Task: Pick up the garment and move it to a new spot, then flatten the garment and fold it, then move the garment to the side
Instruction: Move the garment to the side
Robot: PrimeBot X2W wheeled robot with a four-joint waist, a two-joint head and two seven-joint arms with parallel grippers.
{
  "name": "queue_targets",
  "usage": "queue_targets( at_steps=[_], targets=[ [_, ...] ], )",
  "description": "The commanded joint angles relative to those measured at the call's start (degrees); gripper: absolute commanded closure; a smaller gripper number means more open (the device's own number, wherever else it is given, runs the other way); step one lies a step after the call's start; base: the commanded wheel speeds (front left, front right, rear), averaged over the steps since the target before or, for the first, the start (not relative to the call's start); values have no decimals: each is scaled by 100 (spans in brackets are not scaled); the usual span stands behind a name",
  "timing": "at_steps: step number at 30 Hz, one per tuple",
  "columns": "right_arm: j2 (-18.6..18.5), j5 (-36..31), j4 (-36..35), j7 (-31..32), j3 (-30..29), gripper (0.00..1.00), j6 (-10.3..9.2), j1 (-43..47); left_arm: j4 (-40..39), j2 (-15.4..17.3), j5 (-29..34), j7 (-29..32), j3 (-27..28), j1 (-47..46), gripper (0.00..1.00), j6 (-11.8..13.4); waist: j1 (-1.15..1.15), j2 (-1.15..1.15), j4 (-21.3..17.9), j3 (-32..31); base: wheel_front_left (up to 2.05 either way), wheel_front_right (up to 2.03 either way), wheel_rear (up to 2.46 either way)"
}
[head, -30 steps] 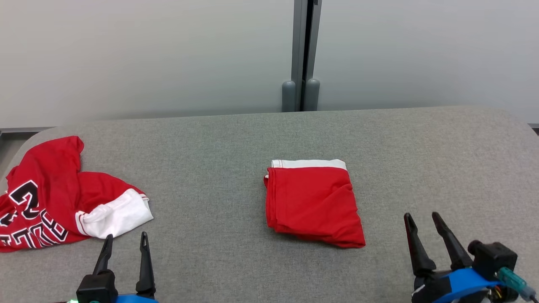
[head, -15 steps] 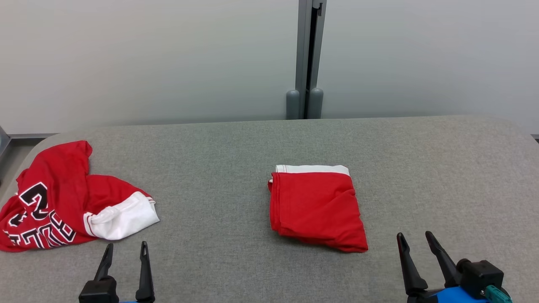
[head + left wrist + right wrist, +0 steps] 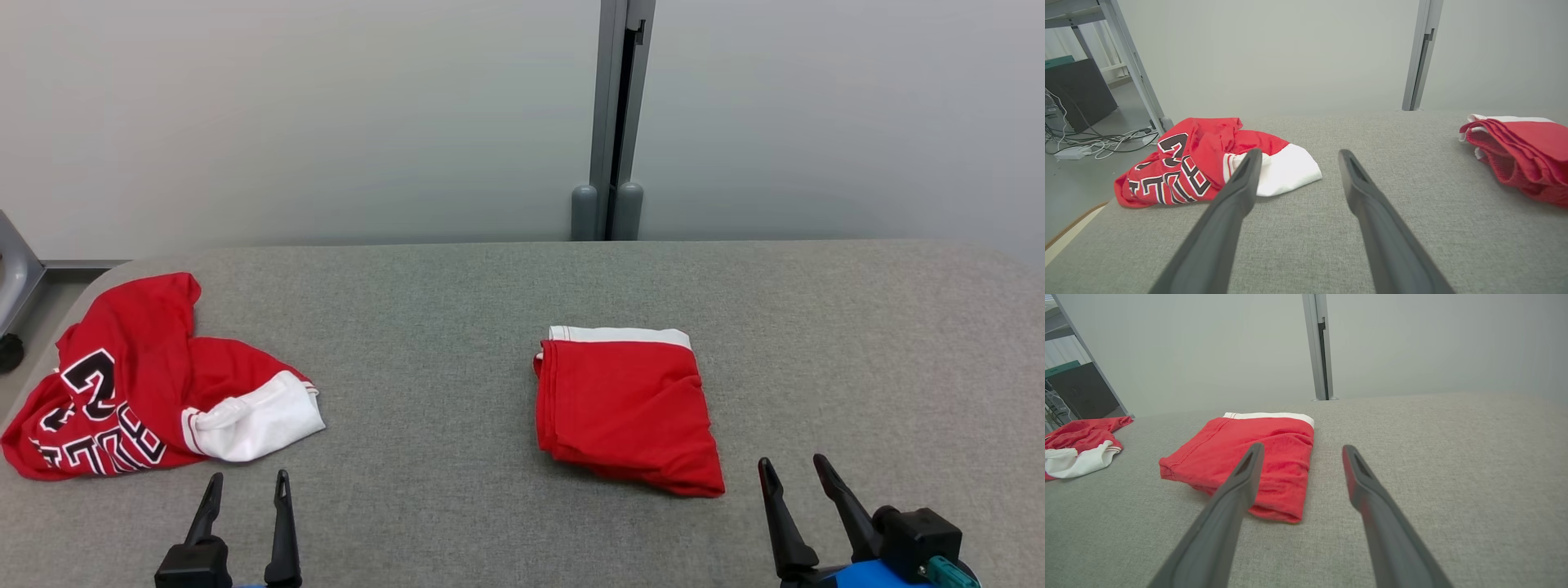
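Table with a grey cloth cover point(image 3: 457, 286) is stretching across most of your head view, from the near edge up to the pale wall point(image 3: 286, 122) that is standing behind its far edge. A grey metal post point(image 3: 618, 122) is rising along that wall, a little right of the middle.

At the left of the table, the crumpled red jersey point(image 3: 131, 384) is lying in a loose heap, close to the table's left edge. Black and white letters are showing on its near left part, and a white band is lying at its near right end.

Near the middle of the table, well apart from the jersey, the folded red garment point(image 3: 624, 408) is resting flat as a tidy packet. A white strip is showing along its far edge.

Your left gripper point(image 3: 249, 478) is hovering at the near left, just near of the jersey's white band and not touching it. Its two dark fingers are standing apart and holding nothing.

Your right gripper point(image 3: 790, 461) is hovering at the near right, beside the near right corner of the folded garment but apart from it. Its fingers are also spread wide and are carrying nothing.
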Motion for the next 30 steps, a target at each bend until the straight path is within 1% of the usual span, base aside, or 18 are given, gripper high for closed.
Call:
queue_targets(
  at_steps=[1,19,25,28,30],
  targets=[
    [22,-41,12,-21,-8,0,3,7,-26,17,-21,-17,17,2,0,-8,0,0,5,-4,0,0,0],
    [39,-55,269,-21,-4,0,3,-15,51,-21,-186,-17,33,29,0,-121,0,0,40,12,0,0,0],
    [-137,-87,482,-21,162,0,3,-683,19,-39,-160,-17,-16,-171,0,-143,0,0,150,154,0,0,0],
    [-270,-108,707,-21,313,0,3,-1281,-38,-52,-147,-17,-58,-240,0,-146,0,0,215,304,0,0,0],
    [-370,-121,987,57,462,0,3,-1772,-115,-58,-138,-17,-72,-341,0,-125,0,0,246,484,0,0,0]
  ],
)
